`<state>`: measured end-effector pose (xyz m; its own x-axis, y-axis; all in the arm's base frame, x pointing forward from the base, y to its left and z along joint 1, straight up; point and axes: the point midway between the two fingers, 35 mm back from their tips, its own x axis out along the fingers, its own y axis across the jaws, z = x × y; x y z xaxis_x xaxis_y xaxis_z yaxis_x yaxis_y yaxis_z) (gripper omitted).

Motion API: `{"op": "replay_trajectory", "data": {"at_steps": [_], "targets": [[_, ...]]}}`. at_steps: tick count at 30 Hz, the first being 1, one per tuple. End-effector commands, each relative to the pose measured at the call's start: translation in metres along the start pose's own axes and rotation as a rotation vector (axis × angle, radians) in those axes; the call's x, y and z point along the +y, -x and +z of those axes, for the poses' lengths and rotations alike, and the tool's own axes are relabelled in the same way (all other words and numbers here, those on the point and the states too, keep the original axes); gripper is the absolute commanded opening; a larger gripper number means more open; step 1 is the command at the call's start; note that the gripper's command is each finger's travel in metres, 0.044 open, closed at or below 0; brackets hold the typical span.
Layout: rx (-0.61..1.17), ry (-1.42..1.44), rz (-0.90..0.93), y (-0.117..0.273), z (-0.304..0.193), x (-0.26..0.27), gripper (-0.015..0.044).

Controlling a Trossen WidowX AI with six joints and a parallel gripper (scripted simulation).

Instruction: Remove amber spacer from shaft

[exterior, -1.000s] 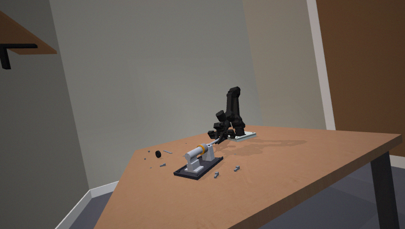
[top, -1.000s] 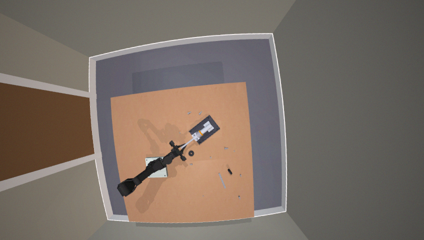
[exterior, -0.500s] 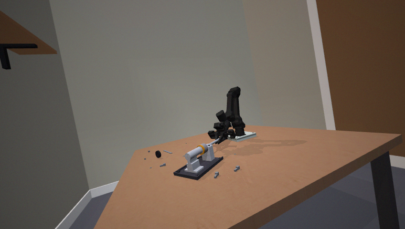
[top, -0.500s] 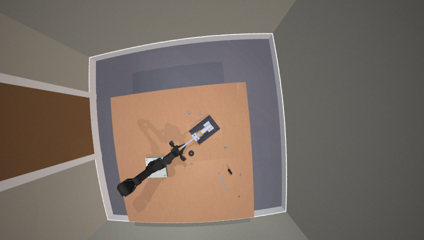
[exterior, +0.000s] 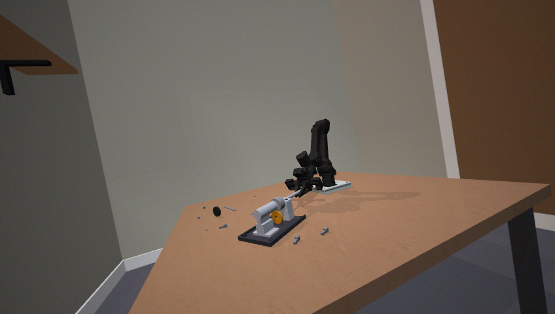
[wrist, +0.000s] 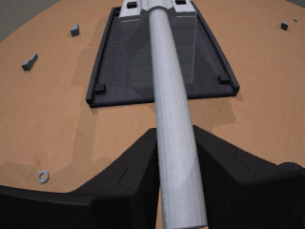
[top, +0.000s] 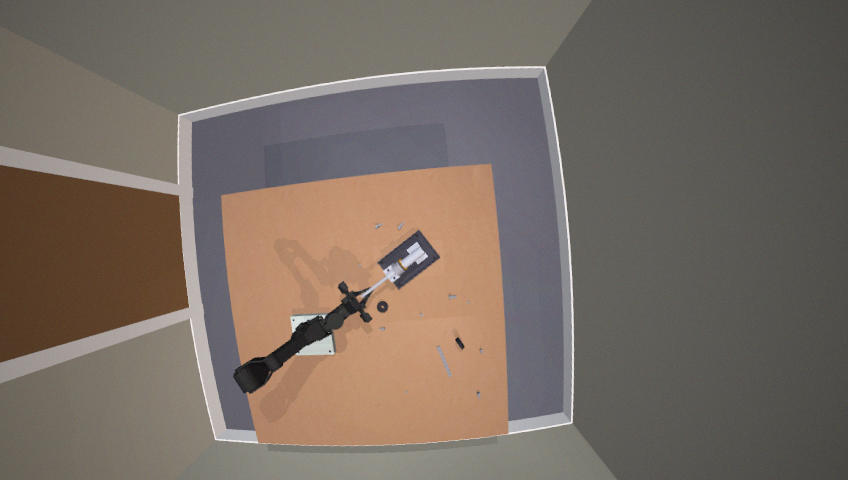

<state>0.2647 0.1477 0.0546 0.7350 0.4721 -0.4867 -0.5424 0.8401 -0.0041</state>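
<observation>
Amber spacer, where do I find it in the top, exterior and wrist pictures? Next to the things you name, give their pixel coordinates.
Top: just left of center, a thin amber sliver (top: 401, 265) beside the housing.
Exterior: the amber spacer (exterior: 277, 217), lower middle, below the shaft line.
Wrist: not in it.
Shared landmark: the dark base plate (top: 399, 283) (exterior: 254, 241) (wrist: 124, 101).
</observation>
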Motion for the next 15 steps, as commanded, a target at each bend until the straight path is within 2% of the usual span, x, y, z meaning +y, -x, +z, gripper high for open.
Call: {"op": "replay_trajectory", "data": {"at_steps": [1,15], "targets": [[-0.001,0.005,0.004,0.0006,-0.0002,0.0006,0.0000],[0.000,0.000,0.000,0.0013,-0.0008,0.0000,0.0000]]}}
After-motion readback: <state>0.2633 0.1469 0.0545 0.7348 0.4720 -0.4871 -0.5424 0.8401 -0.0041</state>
